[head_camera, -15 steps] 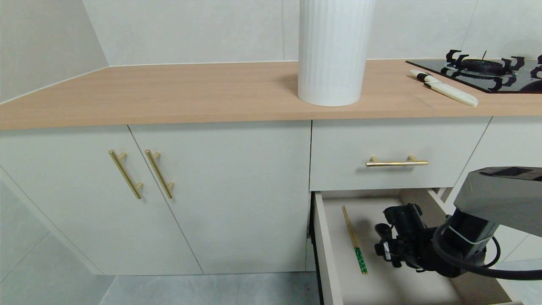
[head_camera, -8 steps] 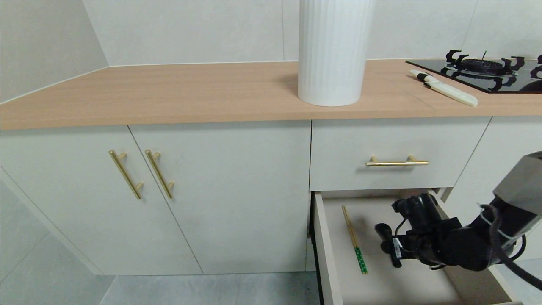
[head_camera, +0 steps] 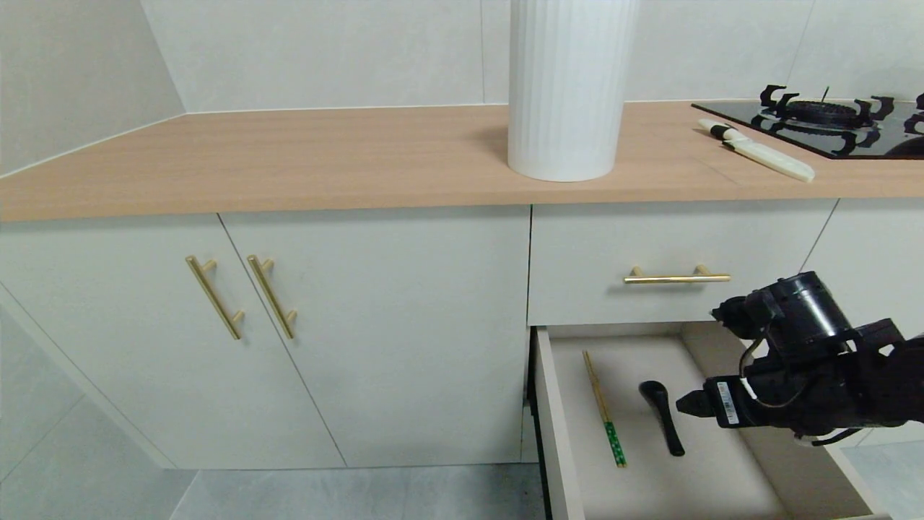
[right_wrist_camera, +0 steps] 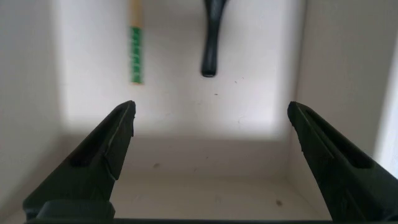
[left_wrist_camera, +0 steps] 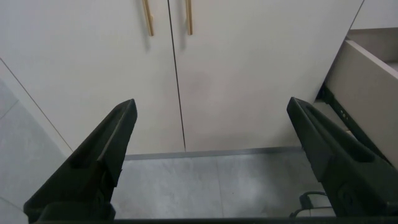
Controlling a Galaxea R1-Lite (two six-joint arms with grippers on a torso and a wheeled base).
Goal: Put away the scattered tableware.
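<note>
The lower drawer [head_camera: 553, 422] stands pulled out. On its floor lie a pair of wooden chopsticks [head_camera: 605, 410] with green ends and, just right of them, a black spoon [head_camera: 665, 417]. My right gripper [head_camera: 691, 406] hovers above the drawer's right side, a little right of the spoon, open and holding nothing. In the right wrist view the open right gripper [right_wrist_camera: 211, 106] looks down on the spoon [right_wrist_camera: 211, 40] and the chopsticks [right_wrist_camera: 135, 53]. The left gripper [left_wrist_camera: 211, 106] is open and empty, low in front of the cupboard doors [left_wrist_camera: 180, 68].
On the wooden counter [head_camera: 325, 155] stand a tall white ribbed vase [head_camera: 567, 87] and a white knife [head_camera: 761, 153] beside the black hob [head_camera: 830, 119]. The shut upper drawer's gold handle [head_camera: 677, 277] is just above the right gripper. The open drawer's side [left_wrist_camera: 367, 74] juts out.
The right gripper has let go of the black spoon, which now lies in the drawer, and has risen and pulled back to the right.
</note>
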